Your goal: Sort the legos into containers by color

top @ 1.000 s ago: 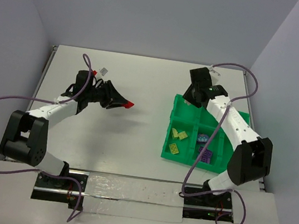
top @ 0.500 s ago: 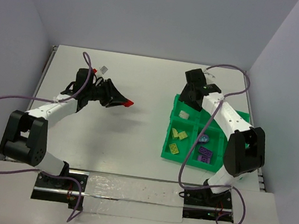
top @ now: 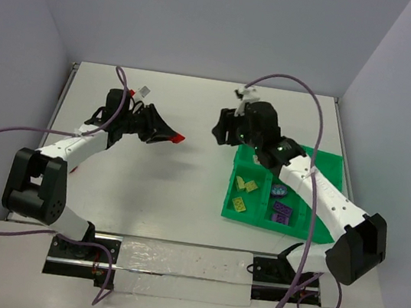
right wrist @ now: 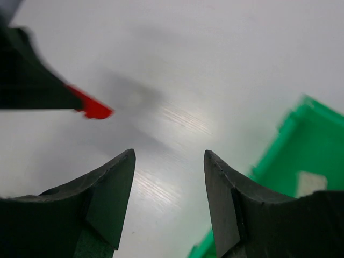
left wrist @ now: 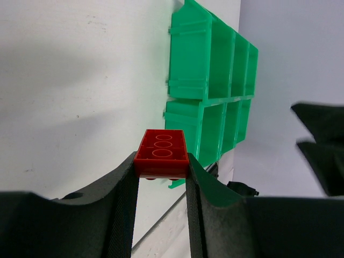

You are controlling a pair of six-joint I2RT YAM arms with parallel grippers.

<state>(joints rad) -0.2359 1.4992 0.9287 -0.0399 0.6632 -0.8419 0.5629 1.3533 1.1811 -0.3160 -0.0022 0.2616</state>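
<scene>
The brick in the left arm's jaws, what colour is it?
Red. The brick shows best in the left wrist view.

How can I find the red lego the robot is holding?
Look at the white table, left of the green tray. The left arm's black hand is lifted there, pinching a red lego at its tips. It's the only red one in a hand; the tray holds yellow-green bricks and purple bricks.

I see a white table with a plain matte top. One green tray sits flat on its right half, close to the right edge, its compartments facing up.
</scene>
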